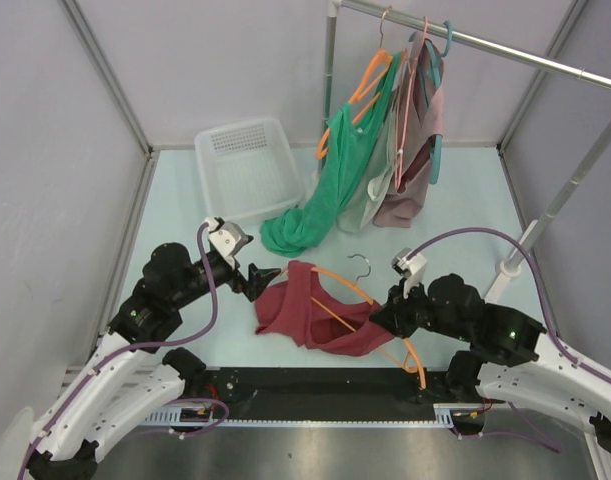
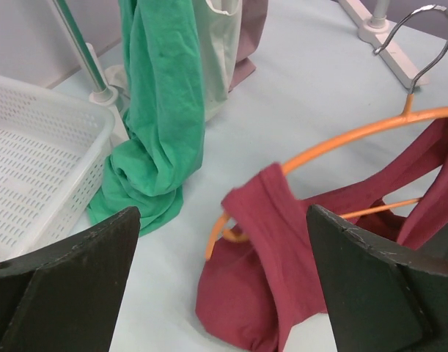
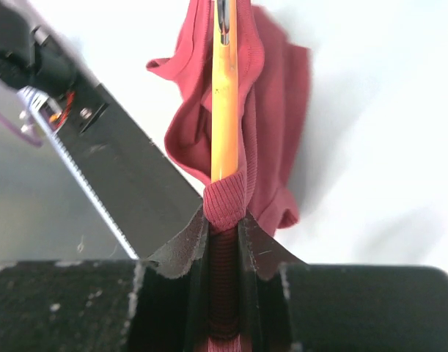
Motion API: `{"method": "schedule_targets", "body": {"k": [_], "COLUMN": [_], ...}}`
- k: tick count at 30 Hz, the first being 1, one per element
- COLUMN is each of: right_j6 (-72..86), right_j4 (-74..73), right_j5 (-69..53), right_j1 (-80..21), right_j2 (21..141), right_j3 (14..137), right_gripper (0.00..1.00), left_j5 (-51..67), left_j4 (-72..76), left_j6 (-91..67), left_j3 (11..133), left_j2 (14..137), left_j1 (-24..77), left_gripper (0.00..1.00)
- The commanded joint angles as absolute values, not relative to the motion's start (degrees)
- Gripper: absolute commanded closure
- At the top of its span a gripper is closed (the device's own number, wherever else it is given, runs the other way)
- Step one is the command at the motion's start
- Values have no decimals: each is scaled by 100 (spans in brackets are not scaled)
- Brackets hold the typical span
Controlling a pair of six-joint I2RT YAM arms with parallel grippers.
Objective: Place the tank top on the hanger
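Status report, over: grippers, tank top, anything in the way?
Left gripper open, empty. Right gripper shut on dark red fabric tank top strap over thin orange plastic hanger. Long green garment heap nearby, not touching.

right wrist view: hanger arm slips under the tank top strap pinched in the right gripper, so its end is hidden; far hook end blurred at top edge. left wrist view: left gripper fingers cut off at bottom, hanger and tank top cut by right edge, basket by left, green garment by top. top view: fabric covers the hanger's arms in part.
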State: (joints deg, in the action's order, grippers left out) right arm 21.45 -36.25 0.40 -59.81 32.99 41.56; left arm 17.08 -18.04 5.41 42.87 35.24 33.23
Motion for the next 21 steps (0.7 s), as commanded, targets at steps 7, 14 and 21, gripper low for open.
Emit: {"method": "schedule_targets", "body": {"k": [7,14,21], "right_j6": [2909,3278,3568], "right_j4": [-4814,-5879,-6634], "right_j5": [1775,2513,2909], "right_j1": [-5968,-5968,-5968], "right_j2": [2391,2470,2513], "right_j3": [5025,5913,6511], "right_gripper": [100,100,100], "left_j5": [1503,1494,1512], "left_j4": [-1687,-1705,-1696], "left_j6": [439,431,431], "left_j3": [4307,4315,4315], "left_j2": [3516,3498,3542], "left_j1": [3269,3261,3261], "left_gripper": [1,0,0]}}
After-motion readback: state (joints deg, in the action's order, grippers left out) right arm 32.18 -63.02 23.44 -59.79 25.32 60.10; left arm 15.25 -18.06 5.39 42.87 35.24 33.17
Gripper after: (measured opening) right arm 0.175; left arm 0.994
